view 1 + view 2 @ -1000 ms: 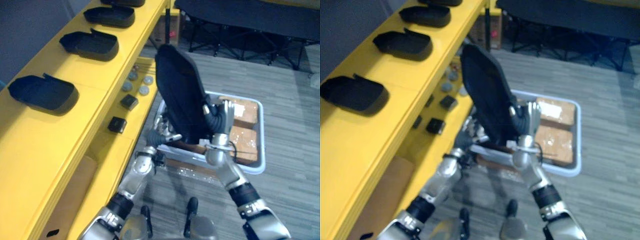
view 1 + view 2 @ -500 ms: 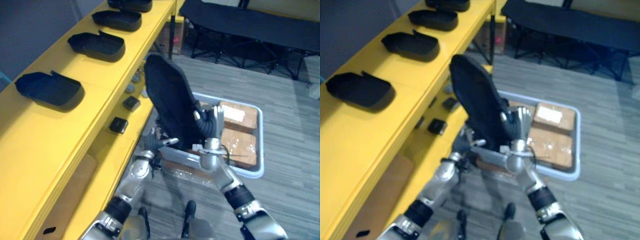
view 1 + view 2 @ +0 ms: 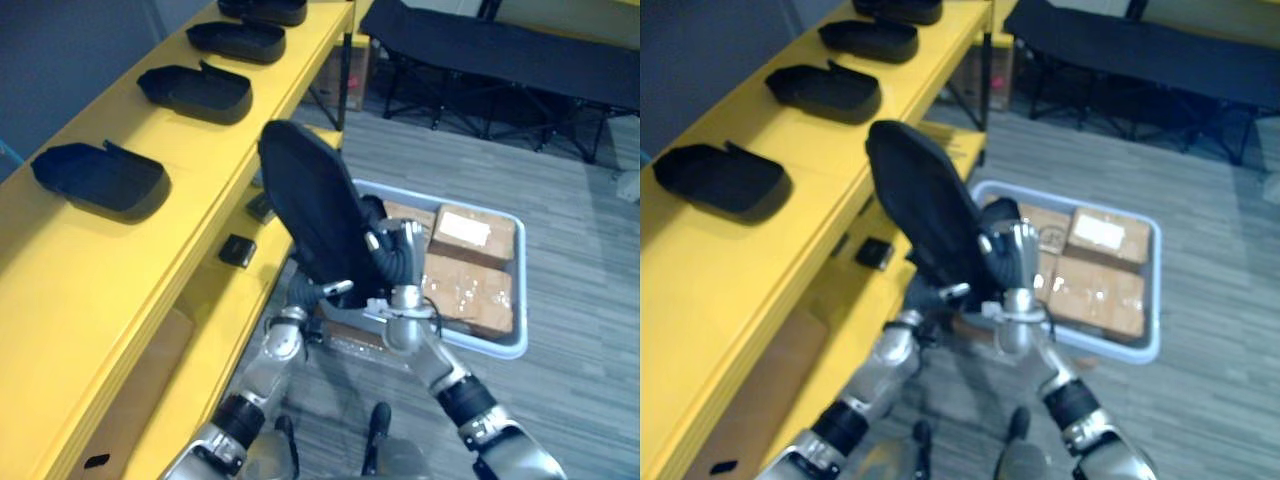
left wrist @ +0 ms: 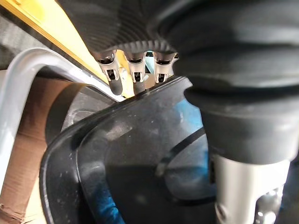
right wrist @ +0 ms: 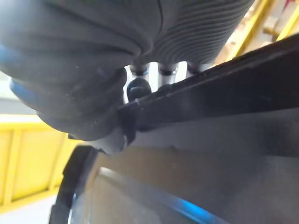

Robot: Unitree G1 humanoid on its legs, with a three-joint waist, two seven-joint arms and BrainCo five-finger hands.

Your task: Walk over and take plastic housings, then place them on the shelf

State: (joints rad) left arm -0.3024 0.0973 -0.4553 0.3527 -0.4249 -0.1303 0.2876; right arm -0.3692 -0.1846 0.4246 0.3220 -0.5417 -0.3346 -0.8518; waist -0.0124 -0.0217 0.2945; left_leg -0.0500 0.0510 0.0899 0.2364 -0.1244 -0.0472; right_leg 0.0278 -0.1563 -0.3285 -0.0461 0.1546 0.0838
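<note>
My right hand holds a large black plastic housing (image 3: 313,212) upright, beside the yellow shelf (image 3: 150,270) and above the tray's near-left corner. My left hand (image 3: 314,292) is open at its lower edge. In the left wrist view its fingers (image 4: 113,74) reach over the housing's rim (image 4: 117,116), with the thumb on the near side. My right hand (image 3: 396,262) clasps the housing's right side, and its fingers (image 5: 167,70) hook behind the rim (image 5: 210,102). Several matching black housings (image 3: 100,178) (image 3: 196,92) lie in a row on the shelf top.
A grey tray (image 3: 506,346) with cardboard boxes (image 3: 470,292) stands on the floor to the right of the shelf. Small black parts (image 3: 236,250) lie on the lower shelf level. A black folding cot (image 3: 500,50) stands at the back.
The housing and both hands have moved left, away from the tray and closer to the shelf edge. The view has shifted a little as well.
</note>
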